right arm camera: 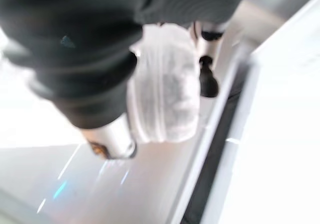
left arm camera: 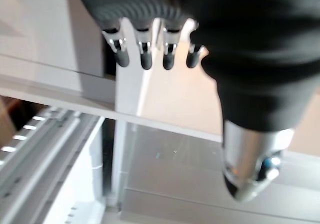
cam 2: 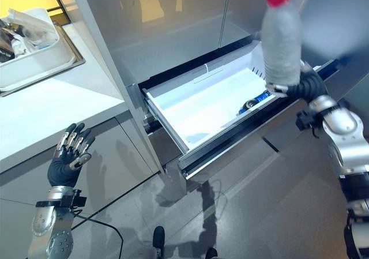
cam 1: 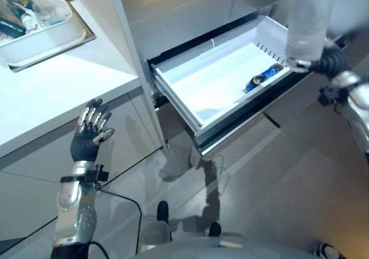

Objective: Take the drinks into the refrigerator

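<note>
My right hand (cam 2: 304, 85) is shut on a clear plastic bottle (cam 2: 281, 37) with a red cap, holding it upright by its base above the right end of the open refrigerator drawer (cam 1: 199, 80). In the right wrist view the bottle (right arm camera: 162, 92) sits between my thumb and fingers. A blue can (cam 1: 262, 77) lies on its side inside the white drawer, near its right end. My left hand (cam 1: 89, 133) is raised with fingers spread and straight, empty, in front of the counter's cabinet at the lower left; its fingertips (left arm camera: 145, 59) show straight in the left wrist view.
A white counter (cam 1: 63, 86) runs along the left, with a tub of utensils (cam 1: 31, 17) in a metal tray at its back. The refrigerator's steel door fronts (cam 2: 173, 22) stand above the drawer. A grey tiled floor (cam 1: 259, 184) lies below.
</note>
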You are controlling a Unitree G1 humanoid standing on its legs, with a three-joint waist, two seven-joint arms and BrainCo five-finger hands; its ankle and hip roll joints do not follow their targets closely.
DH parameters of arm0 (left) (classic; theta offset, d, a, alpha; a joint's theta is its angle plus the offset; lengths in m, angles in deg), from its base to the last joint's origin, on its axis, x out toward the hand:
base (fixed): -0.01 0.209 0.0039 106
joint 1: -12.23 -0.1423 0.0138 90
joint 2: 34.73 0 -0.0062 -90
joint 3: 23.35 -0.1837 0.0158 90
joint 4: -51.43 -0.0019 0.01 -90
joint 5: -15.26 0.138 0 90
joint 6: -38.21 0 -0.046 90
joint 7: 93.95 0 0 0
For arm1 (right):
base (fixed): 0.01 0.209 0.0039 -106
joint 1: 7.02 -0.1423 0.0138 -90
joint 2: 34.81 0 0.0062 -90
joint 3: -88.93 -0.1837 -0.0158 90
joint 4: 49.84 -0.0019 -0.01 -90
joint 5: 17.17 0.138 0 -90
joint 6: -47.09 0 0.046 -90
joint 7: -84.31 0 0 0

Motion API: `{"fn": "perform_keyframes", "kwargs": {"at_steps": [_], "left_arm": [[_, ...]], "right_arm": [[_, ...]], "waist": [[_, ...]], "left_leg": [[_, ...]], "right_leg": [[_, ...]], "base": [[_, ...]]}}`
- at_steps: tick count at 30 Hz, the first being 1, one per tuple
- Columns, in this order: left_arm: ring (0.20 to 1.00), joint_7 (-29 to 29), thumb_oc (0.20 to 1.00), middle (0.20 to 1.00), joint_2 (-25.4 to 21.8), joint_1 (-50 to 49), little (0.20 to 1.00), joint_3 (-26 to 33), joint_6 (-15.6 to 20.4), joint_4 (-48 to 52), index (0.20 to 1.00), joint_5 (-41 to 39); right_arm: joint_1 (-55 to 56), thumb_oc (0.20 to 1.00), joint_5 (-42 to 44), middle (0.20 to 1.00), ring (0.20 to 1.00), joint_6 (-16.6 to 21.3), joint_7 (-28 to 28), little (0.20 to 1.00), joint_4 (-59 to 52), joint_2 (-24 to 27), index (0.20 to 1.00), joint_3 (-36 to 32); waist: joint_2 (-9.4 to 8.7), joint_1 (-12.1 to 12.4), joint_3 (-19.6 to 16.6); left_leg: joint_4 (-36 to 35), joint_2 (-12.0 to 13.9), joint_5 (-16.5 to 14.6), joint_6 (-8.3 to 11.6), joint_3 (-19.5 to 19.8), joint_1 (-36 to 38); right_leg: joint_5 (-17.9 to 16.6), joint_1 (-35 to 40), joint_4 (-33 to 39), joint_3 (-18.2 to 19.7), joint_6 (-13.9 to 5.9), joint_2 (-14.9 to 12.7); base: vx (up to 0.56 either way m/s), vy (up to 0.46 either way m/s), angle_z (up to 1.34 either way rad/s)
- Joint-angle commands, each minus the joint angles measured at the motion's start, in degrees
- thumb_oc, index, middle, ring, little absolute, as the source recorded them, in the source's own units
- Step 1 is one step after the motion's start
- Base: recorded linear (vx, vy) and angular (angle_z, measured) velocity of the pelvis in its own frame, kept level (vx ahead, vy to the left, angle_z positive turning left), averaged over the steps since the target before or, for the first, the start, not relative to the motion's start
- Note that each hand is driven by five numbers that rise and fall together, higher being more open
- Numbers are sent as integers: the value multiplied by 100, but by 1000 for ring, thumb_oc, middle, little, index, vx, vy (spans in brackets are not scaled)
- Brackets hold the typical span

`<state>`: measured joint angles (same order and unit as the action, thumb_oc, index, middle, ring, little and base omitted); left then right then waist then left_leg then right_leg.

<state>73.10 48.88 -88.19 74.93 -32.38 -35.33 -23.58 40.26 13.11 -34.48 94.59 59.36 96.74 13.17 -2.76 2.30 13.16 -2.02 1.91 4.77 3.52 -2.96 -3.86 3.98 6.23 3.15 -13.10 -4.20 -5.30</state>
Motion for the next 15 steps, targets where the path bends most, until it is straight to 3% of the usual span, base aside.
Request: {"fn": "perform_keyframes", "kwargs": {"at_steps": [1, 7, 15], "left_arm": [[1000, 12, 1000, 1000, -522, 16, 1000, 22, 309, 366, 1000, -152], [1000, 43, 1000, 1000, -614, 31, 1000, 7, 323, 471, 1000, -202], [1000, 88, 1000, 1000, -851, 99, 1000, 2, 300, 748, 1000, -229]], "right_arm": [[-1874, 200, -95, 200, 200, 579, -424, 200, 304, 290, 200, 610], [-2726, 200, -567, 200, 200, 437, -506, 200, 978, 123, 200, 1451], [-3286, 200, -2325, 200, 200, 97, -534, 200, 1793, -328, 200, 2377]], "waist": [[-112, 214, -48], [-33, 259, 109], [209, 333, 513]], "left_leg": [[517, -204, -557, -321, -49, -213], [520, -191, -491, -313, -57, -344], [590, -193, -357, -296, -51, -660]], "right_leg": [[259, -759, -871, 177, 16, 61], [235, -963, -963, 188, 45, 65], [226, -1467, -1285, 230, 91, 35]], "base": [[-82, 13, -4], [-28, 10, -2], [-45, 9, -2]]}}
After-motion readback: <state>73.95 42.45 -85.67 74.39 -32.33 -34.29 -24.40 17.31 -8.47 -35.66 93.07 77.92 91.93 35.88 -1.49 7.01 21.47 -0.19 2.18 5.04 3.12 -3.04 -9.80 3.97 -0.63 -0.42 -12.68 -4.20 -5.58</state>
